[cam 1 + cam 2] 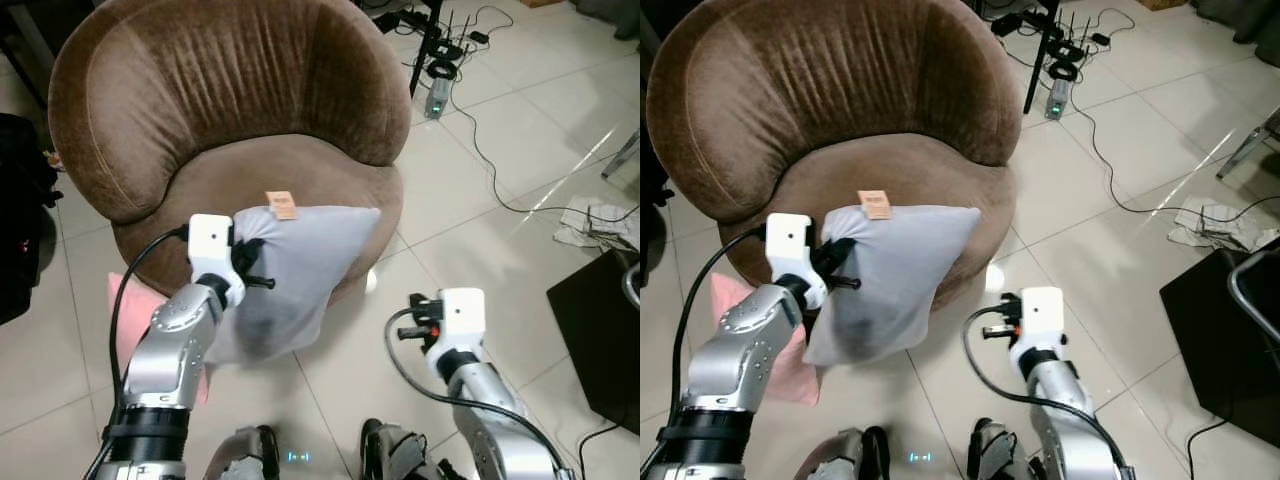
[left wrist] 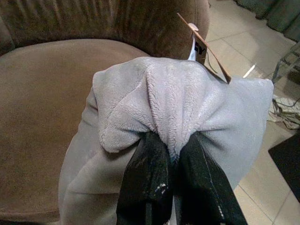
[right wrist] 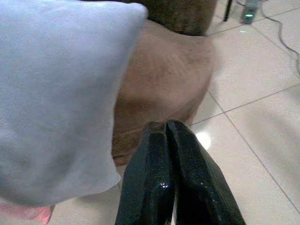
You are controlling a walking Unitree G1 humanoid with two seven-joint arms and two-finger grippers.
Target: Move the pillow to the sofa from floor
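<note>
Left gripper [image 2: 171,154] is clamped on a bunched corner of the grey pillow [image 1: 295,270], holding it up off the floor in front of the brown round sofa [image 1: 230,90]. From that pinched corner the pillow hangs down against the front edge of the sofa seat, a tan tag [image 1: 283,204] at its top. Right gripper [image 3: 168,140], fingers pressed together and empty, hovers over open tiled floor [image 1: 480,200] beside the sofa. A pink pillow [image 1: 125,300] lies on the floor behind the left arm. Cables [image 1: 480,140] trail across the tiles further right.
</note>
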